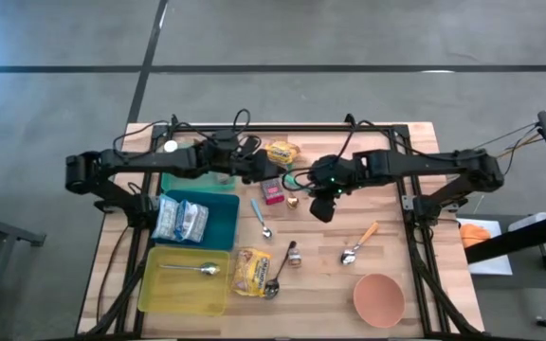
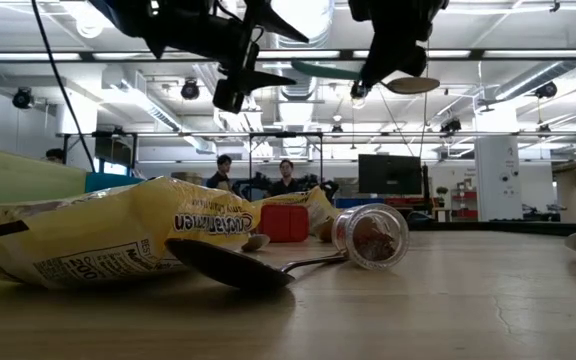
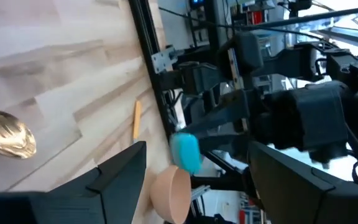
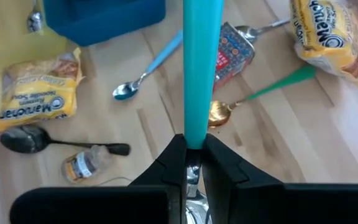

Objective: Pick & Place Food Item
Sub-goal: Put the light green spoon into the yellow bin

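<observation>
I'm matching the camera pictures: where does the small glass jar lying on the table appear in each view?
High view: jar lower centre, just right of the yellow noodle packet.
Low view: centre-right, on its side; packet at left.
Left wrist view: not in it.
Right wrist view: lower left, below the packet.
Shared landmark: the yellow noodle packet.

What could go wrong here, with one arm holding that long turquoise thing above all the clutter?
The right gripper pinches only the neck of the turquoise utensil; so narrow a hold may slip or swivel, dropping it onto the gold spoon or red packet below. The open left gripper hangs close to it, so the arms might bump.
</observation>
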You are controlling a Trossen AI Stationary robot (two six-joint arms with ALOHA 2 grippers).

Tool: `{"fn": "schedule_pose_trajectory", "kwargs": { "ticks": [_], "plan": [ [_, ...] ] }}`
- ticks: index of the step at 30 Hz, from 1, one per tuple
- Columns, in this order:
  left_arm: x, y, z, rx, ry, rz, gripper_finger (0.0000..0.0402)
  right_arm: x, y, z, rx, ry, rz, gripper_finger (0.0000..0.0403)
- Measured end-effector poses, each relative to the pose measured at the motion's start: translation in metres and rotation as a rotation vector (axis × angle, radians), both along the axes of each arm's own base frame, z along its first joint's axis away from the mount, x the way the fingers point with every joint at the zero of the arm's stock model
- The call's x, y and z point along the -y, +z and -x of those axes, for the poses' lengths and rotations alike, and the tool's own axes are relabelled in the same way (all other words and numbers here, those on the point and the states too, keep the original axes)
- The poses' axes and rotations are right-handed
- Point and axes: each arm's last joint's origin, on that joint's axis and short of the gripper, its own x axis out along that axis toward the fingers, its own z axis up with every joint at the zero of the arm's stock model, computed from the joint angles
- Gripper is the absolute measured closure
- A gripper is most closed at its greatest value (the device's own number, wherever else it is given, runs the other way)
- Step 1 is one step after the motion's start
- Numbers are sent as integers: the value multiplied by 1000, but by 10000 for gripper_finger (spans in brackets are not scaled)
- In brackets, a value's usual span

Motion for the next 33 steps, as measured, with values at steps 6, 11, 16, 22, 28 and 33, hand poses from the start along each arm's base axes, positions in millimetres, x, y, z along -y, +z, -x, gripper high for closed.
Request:
{"fn": "schedule_pose_trajectory", "kwargs": {
  "ticks": [6,11,16,22,28,33],
  "plan": [
    [0,-3,-3,-8,3,20,117,-1,0,-7,48,25,-25,379],
    [2,-5,-3,-15,-2,25,117,-2,2,-10,76,38,-18,379],
    [3,-5,-4,-15,-5,24,134,-4,1,-14,97,66,-32,379],
    [5,-6,-4,-19,-18,4,206,-6,-3,-18,88,88,-40,379],
    [6,-6,-4,-20,-21,0,284,-8,-4,-20,101,97,-39,379],
    [7,-6,-4,-20,-25,-3,352,-9,-3,-20,110,100,-41,379]
  ]
}}
